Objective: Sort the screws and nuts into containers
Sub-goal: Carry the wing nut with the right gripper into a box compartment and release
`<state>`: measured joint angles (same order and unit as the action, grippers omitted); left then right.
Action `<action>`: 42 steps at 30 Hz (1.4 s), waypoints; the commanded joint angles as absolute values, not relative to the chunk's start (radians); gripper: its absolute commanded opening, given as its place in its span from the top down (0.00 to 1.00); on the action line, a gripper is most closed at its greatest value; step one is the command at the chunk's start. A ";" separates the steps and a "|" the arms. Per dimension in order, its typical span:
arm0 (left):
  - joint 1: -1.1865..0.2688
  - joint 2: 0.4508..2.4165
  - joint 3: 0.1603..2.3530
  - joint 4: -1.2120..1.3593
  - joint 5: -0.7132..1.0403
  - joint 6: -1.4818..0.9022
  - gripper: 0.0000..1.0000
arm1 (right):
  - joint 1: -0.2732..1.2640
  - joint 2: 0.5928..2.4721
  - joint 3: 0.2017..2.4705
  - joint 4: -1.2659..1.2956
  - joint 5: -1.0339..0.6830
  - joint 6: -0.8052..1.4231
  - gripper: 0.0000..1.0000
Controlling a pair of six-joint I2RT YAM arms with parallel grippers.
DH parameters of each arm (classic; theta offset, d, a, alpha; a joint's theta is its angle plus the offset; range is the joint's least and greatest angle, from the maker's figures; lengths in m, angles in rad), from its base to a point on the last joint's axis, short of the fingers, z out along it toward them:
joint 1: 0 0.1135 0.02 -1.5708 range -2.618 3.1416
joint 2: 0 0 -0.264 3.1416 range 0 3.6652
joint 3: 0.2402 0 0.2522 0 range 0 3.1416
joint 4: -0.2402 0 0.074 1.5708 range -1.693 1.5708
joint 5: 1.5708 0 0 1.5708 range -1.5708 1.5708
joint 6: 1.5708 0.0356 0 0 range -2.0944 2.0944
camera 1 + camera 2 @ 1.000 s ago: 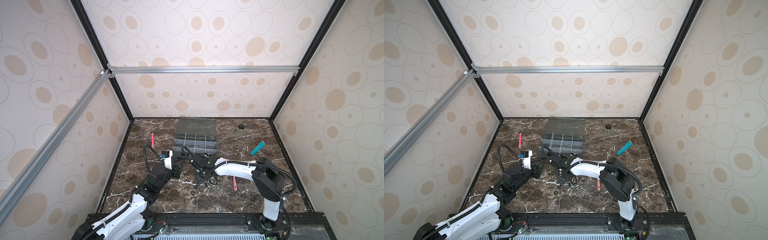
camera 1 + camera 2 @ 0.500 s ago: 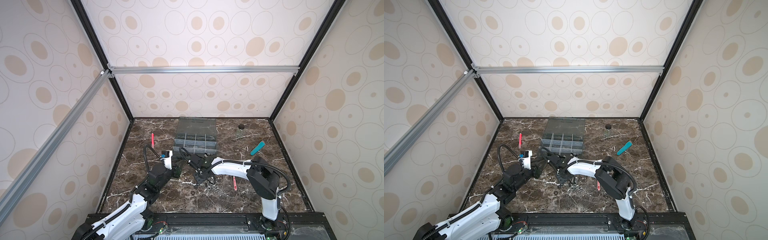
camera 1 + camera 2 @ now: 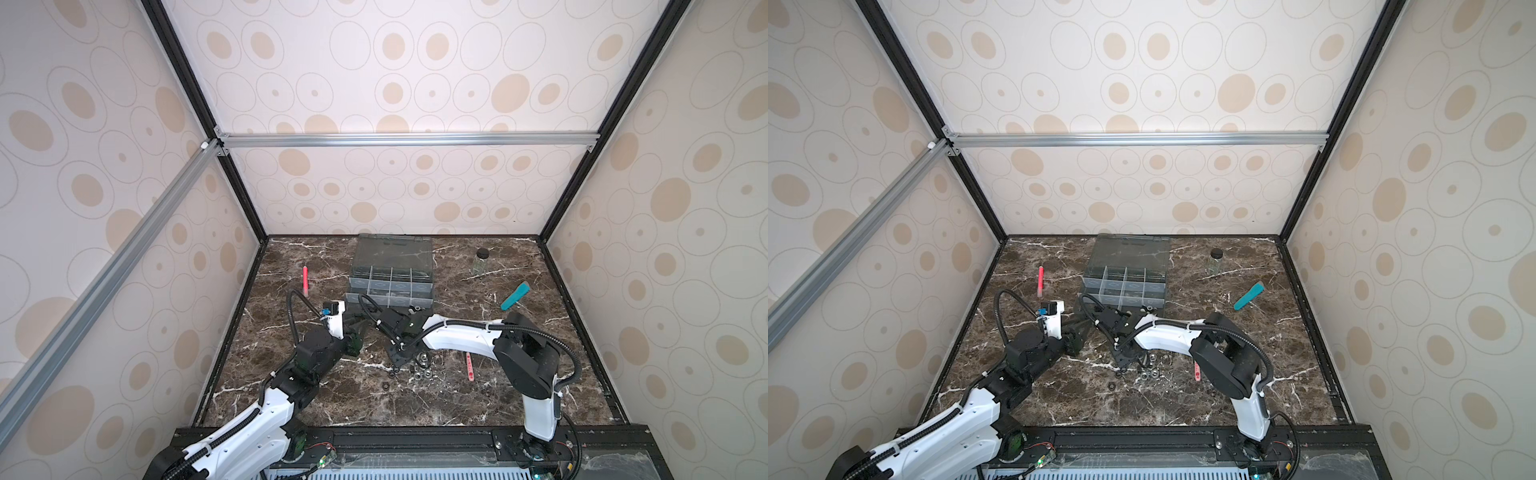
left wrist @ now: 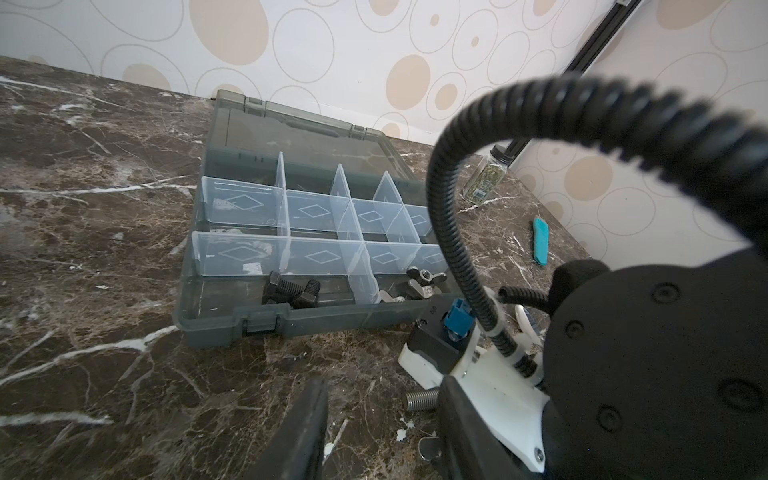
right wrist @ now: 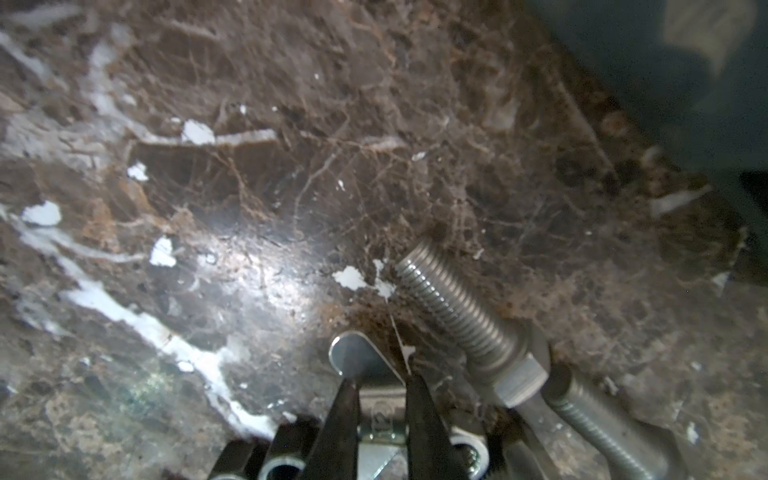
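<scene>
My right gripper point(image 5: 382, 386) is down on the marble floor, shut on a silver wing nut point(image 5: 353, 353). In both top views it point(image 3: 399, 358) point(image 3: 1124, 360) sits at the left edge of the loose nuts point(image 3: 422, 370). Two silver screws point(image 5: 457, 311) lie just beside its fingers. My left gripper point(image 4: 382, 428) hovers open and empty close by, with a silver screw point(image 4: 420, 400) near one finger. The containers point(image 4: 249, 203) stand in the open grey organizer box point(image 3: 390, 282). One near compartment holds black screws point(image 4: 286, 291), its neighbour holds wing nuts point(image 4: 419, 282).
A black-capped glass jar point(image 3: 482, 262) stands at the back right. A teal tool point(image 3: 515, 296) lies right of the box, a pink-handled spoon point(image 3: 470, 365) lies under the right arm, and a red pen point(image 3: 305, 280) lies left of the box. Walls close in on three sides.
My right gripper's jaws have closed onto the wing nut, and the right arm has shifted slightly left. The left arm has not moved.
</scene>
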<state>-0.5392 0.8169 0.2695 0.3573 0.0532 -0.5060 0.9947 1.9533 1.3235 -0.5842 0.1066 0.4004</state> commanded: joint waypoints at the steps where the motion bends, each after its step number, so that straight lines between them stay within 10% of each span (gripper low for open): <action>1: -0.537 0.797 0.276 0.353 0.037 -0.522 0.56 | 0.975 1.881 1.323 -0.571 0.102 0.389 0.83; 29: -0.537 0.709 0.249 0.309 0.026 -0.545 0.56 | 0.706 1.993 1.610 -0.637 0.163 0.064 0.84; 42: -0.537 0.719 0.259 0.310 0.020 -0.545 0.55 | 0.705 1.999 1.633 -0.641 0.164 0.069 0.61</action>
